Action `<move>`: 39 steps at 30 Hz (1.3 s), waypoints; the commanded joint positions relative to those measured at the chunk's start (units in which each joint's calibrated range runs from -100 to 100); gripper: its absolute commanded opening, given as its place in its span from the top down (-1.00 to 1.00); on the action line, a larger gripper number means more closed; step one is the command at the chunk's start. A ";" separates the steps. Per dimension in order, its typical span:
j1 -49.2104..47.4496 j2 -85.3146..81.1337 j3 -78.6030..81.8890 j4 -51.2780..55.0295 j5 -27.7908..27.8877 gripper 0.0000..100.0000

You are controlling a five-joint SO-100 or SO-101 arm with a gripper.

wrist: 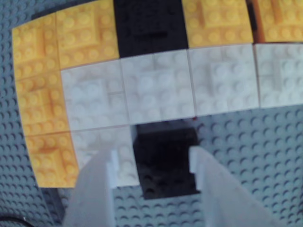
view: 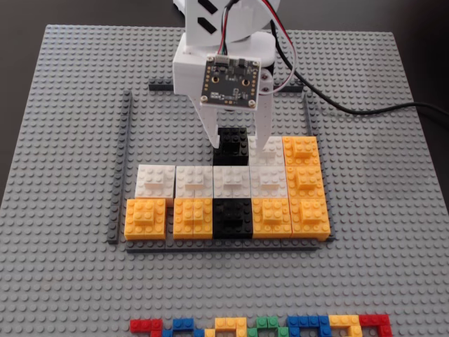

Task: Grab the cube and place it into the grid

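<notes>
Tool (view: pixel 238 144) straddles the black cube (wrist: pixel 164 163), fingers spread to either side; whether the pads touch its walls I cannot tell. Cube sits inside the grid (view: pixel 129 151), third row, against the white block row (view: pixel 212 180) and beside 1 white block (view: pixel 265 151). That neighbour crowds 1 finger (wrist: pixel 97 189). Orange blocks (view: pixel 304 182) fill the fixed view's right column. Second black block (view: pixel 231 217) sits in the front row.
</notes>
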 commanded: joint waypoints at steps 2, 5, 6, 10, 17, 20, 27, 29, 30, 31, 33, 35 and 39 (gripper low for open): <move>0.23 -3.24 -0.32 -0.66 0.10 0.62; 0.30 -3.50 -0.41 -0.66 0.10 0.63; 0.38 -3.58 -0.41 -0.71 0.10 0.63; 0.75 -4.10 -1.23 -0.71 0.10 0.63; 1.56 -6.42 -2.77 0.12 0.44 0.63; 2.07 -7.80 -3.22 0.75 0.83 0.64; 2.74 -12.35 -3.49 3.63 2.05 0.66; 2.81 -13.73 -3.04 4.17 2.20 0.66; 2.81 -14.33 -2.49 4.22 2.30 0.66; 2.81 -14.68 -1.95 4.17 2.49 0.66; 2.74 -15.02 -0.68 3.83 2.54 0.66; 2.66 -15.11 0.41 3.54 2.59 0.66; 2.44 -14.93 2.76 2.71 2.59 0.67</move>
